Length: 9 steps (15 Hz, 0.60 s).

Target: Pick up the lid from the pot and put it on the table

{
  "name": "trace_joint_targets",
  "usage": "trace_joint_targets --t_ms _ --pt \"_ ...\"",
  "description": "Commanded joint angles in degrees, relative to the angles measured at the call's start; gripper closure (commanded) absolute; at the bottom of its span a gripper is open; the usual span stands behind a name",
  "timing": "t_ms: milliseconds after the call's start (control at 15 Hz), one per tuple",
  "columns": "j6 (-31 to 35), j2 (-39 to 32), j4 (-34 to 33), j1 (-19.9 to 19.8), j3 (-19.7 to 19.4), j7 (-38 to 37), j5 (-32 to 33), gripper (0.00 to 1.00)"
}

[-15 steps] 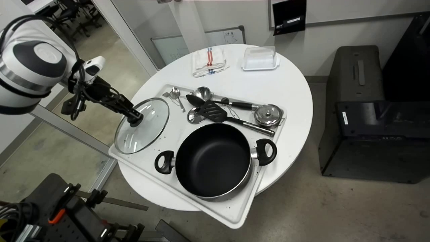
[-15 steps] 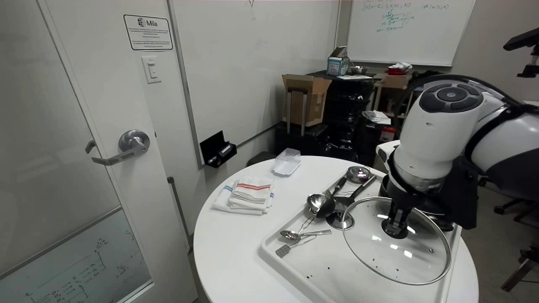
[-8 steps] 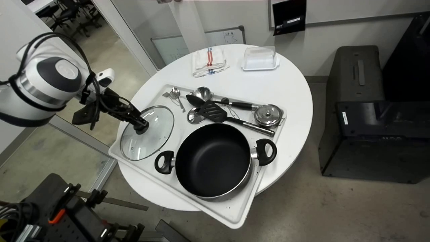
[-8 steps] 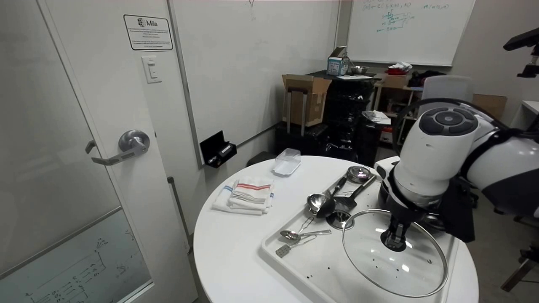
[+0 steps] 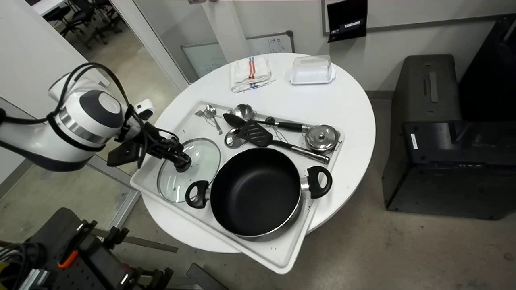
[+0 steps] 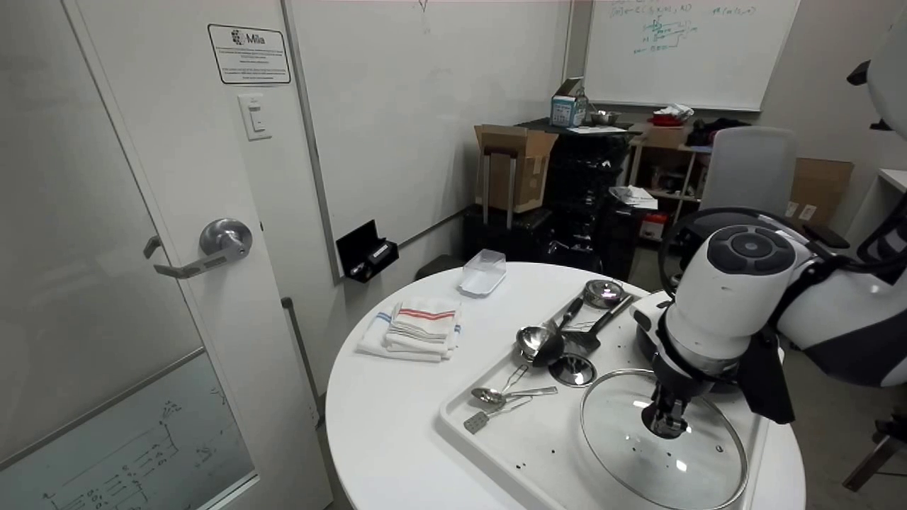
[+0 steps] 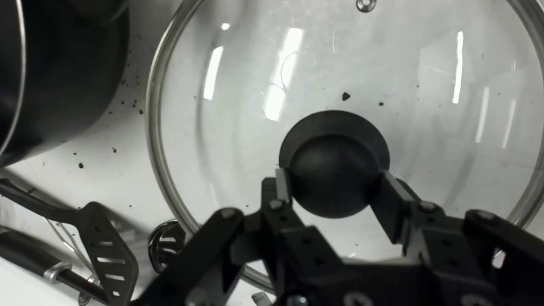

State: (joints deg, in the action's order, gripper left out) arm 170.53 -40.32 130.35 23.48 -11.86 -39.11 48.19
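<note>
I judge: placing | my pincer (image 7: pixel 334 182) clamps lid (image 7: pixel 335 100) by knob (image 7: pixel 333 172) | pot (image 7: pixel 63 76) 9 o'clock, wrist view | next: seat level, release

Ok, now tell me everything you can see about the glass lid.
The glass lid is round, transparent and gently domed, with a thin metal-looking rim, a small metal-ringed vent hole and a black, rounded knob at its centre. The gripper is closed on the knob from both sides. The lid is off the black pot, beside it and over the pale tray, knob upward and looking roughly level. Whether its rim touches the tray, I can't tell.
</note>
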Motion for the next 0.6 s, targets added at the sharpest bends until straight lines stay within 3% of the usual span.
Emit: trace_joint_targets --t_ms 0,333,533 --pt "3.38 -2.95 -2.07 0.13 -1.0 0.98 2.35 0.76" --pt "5.4 -5.68 -3.69 0.01 -1.22 1.32 2.83 0.76" --pt "8.37 -7.14 -3.44 1.01 -3.28 0.73 4.07 0.76"
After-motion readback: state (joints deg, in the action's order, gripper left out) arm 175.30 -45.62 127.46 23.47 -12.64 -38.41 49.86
